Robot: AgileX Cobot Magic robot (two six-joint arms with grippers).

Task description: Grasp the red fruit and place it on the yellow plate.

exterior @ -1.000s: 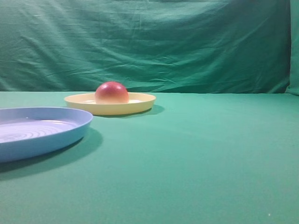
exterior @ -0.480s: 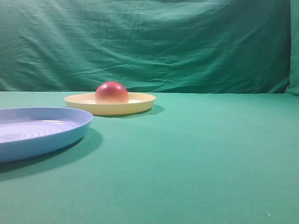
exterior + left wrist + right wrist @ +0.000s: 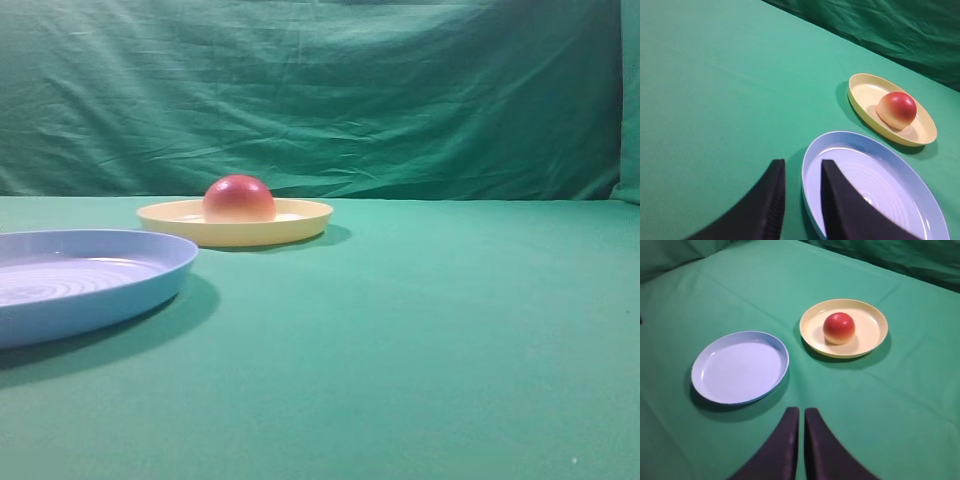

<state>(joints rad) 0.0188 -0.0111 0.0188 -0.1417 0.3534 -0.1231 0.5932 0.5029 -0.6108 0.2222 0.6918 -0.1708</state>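
Since the small glossy red fruit [image 3: 839, 328] is already sitting inside the pale yellow round plastic plate [image 3: 873, 337], toward the green table's far edge, nothing is being gripped: the right gripper [image 3: 801, 440] is being kept closed and empty, the left gripper [image 3: 802, 192] slightly parted.

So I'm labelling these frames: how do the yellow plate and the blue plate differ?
The yellow plate holds the red fruit; the blue plate holds nothing. The blue plate looks wider than the yellow plate in the right wrist view. In the exterior high view the blue plate is nearer the camera and cut off at the left edge, while the yellow plate shows whole farther back. Both are shallow, round and rimmed, resting apart on the green cloth.
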